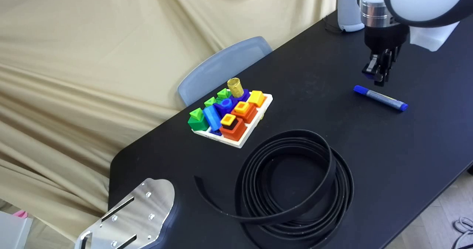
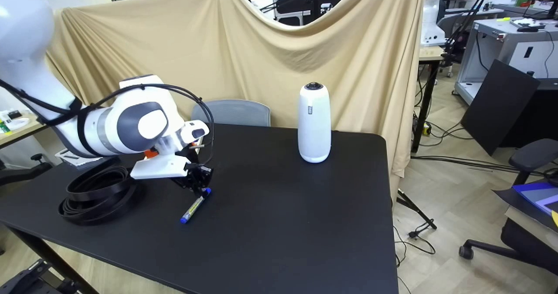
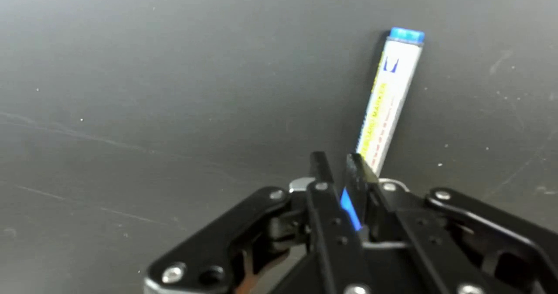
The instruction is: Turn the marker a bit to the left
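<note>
1. While it lies well inside both long edges of the black table (image 2: 283,228), the slim marker (image 1: 380,98), pale-barrelled, points its blue cap (image 1: 360,90) towards the edge beside the beige cloth curtain (image 2: 257,58) and its blue end plug (image 1: 403,107) towards the opposite edge.

2. Above the capped end hangs the black two-fingered gripper (image 3: 338,165), its jaws slightly parted. The wrist view shows a sliver of cap through the narrow gap between the fingertips (image 3: 321,167); in an exterior view, bare table shows between the gripper (image 1: 375,78) and the marker.

3. Only the wrist view makes the barrel (image 3: 390,97) legible: the word MARKER on a yellow stripe, a dark blue emblem near the plug, and a line of reddish print too blurred to read.

4. In both exterior views a coil of flat black strip (image 1: 314,199) lies between the marker and a short edge.

5. In an exterior view, a white tray (image 1: 250,128) of red, yellow, green and blue plastic blocks (image 1: 224,106) sits near the curtain-side edge, and a silver metal plate (image 1: 144,206) near that edge's rounded corner; in an exterior view the white jointed arm (image 2: 130,130) covers most of the blocks.

6. Towards that edge's other corner stands a tall white cylinder (image 2: 314,128); its dark label (image 2: 310,110) is too small to read, and in an exterior view only its lower part (image 1: 350,10) shows.
</note>
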Controlling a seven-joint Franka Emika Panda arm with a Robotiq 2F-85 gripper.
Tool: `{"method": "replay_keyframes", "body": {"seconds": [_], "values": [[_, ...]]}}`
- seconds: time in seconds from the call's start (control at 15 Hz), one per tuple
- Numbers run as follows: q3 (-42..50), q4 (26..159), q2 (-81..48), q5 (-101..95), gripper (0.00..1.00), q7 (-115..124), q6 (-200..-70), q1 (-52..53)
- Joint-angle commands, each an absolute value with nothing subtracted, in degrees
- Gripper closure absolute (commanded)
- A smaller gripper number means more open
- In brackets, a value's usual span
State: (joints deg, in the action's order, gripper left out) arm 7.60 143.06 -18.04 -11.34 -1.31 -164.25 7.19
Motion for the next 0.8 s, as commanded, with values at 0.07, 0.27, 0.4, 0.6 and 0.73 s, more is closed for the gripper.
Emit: {"method": "replay_keyframes", "body": {"seconds": [0.07, 0.27, 0.4, 0.6, 0.73], "values": [[7.09, 143.92, -14.36, -12.3, 0.45, 2.33, -162.56, 7.53], [5.76, 143.66, -14.38, -11.16, 0.25, 2.59, -162.39, 7.05], [5.11, 143.53, -14.77, -10.83, 0.12, 3.0, -162.48, 7.11], [4.53, 143.65, -15.49, -10.5, 0.0, 4.42, -162.87, 7.31], [4.38, 143.85, -15.95, -10.17, 0.0, 5.37, -162.98, 7.31]]}}
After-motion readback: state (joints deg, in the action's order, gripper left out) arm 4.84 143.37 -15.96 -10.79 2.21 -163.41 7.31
